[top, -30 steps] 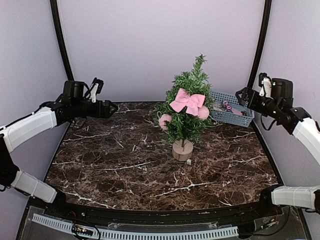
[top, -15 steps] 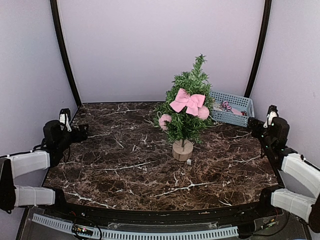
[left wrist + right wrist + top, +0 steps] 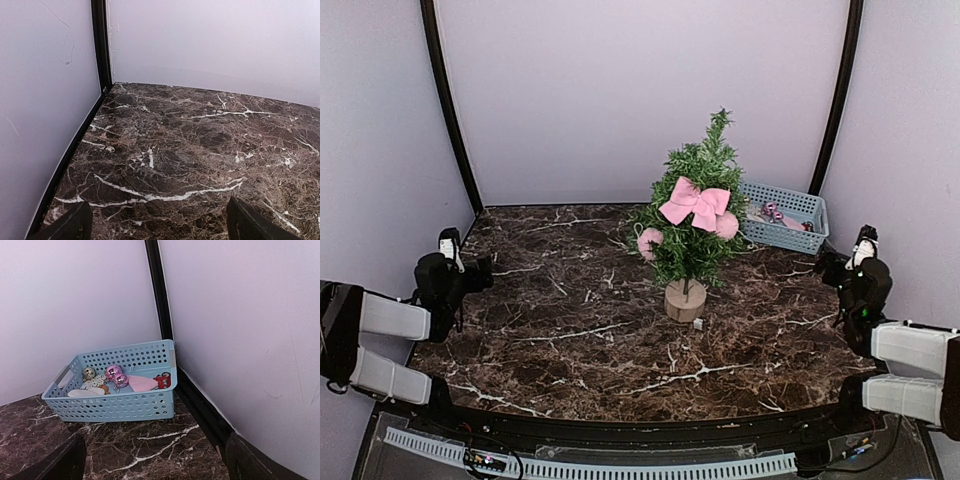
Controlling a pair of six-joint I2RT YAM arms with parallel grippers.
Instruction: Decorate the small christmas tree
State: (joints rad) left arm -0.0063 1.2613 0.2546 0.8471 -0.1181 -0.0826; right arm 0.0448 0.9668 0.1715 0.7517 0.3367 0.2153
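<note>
Small christmas tree (image 3: 692,215) stands upright on its round wooden base (image 3: 685,300), a little right of the middle of the dark marble bench (image 3: 570,330). The left pincer (image 3: 475,273) sits low at the bench's left edge and the right pincer (image 3: 835,268) low at its right edge, both well apart from the tree. Each has its jaws spread wide and holds nothing; the wrist views show only bare marble or open space between the fingers. A small pale piece (image 3: 699,323) lies on the bench just in front of the base. Among the branches hang a pink bow (image 3: 695,203) and two fluffy pink balls, one lower left (image 3: 650,240) and one at the right (image 3: 726,225). Farthest back, in the right corner, a light blue perforated basket (image 3: 115,407) holds shiny pink baubles (image 3: 116,374), a small gold ball (image 3: 89,373) and other small trimmings.
</note>
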